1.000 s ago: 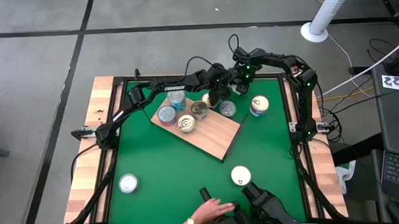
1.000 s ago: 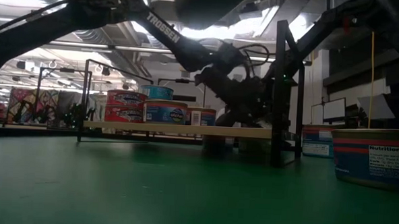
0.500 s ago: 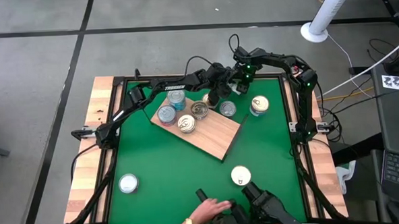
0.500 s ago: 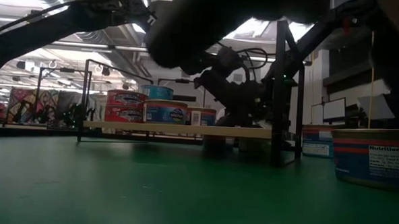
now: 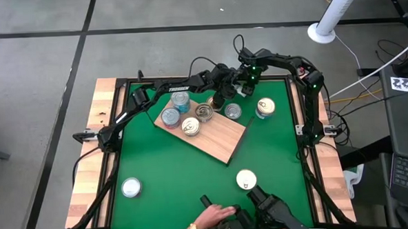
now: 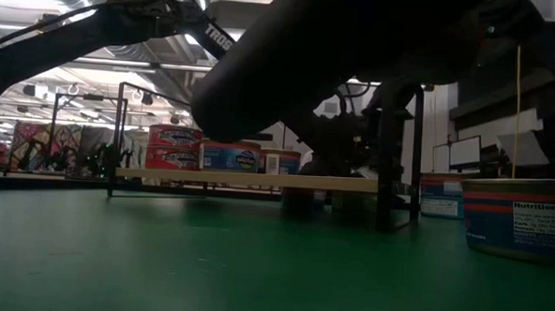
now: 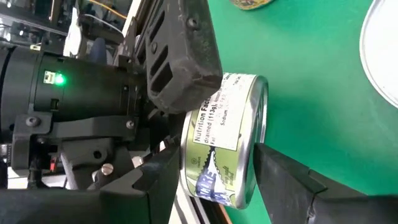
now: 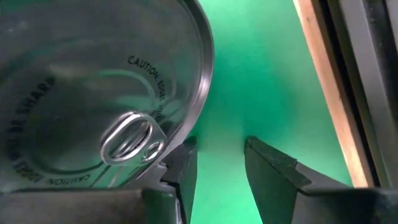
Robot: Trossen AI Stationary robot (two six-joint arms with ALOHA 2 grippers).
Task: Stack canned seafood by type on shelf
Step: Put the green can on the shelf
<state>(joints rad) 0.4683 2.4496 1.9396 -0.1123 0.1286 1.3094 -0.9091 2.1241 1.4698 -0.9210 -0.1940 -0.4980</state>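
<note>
The shelf point(image 5: 219, 145) is a light-brown board on the green mat, and several tins point(image 5: 169, 117) stand on its far half. Just past its far edge my left gripper point(image 5: 222, 98) is shut on a green-and-white labelled tin point(image 7: 221, 140). My right gripper point(image 5: 243, 86) points down right beside that tin. It is open, with bare mat showing between its fingers point(image 8: 267, 168). The tin's pull-tab lid point(image 8: 93, 93) faces up. In the low view a dark arm close to the camera covers the upper middle. My left gripper pinches the tin by its two flat ends, one finger point(image 7: 163, 177) at the upper end and the other point(image 7: 280, 171) under the lower rim point(image 7: 254, 134). The fingers slant down from the table's left. The tin sits nearly upright and looks clear of the mat. My right gripper has the outer side of one finger point(image 8: 180, 168) at the tin's rim point(image 8: 198, 118), coming from above beside the side wall point(image 7: 217, 106). Whether it touches the tin, I cannot tell.
Loose tins stand on the mat at the far right point(image 5: 264, 108), beside the shelf's far edge point(image 5: 233, 111), near right point(image 5: 246, 179) and near left point(image 5: 130, 188). A person's hand point(image 5: 212, 216) reaches in at the near edge. Pale wooden rails point(image 5: 89, 168) flank the mat.
My left gripper has rolled a little about its own pointing line, keeping the tin in its hold. A dark arm has moved across the low view and now covers its upper middle. My right gripper has kept still.
</note>
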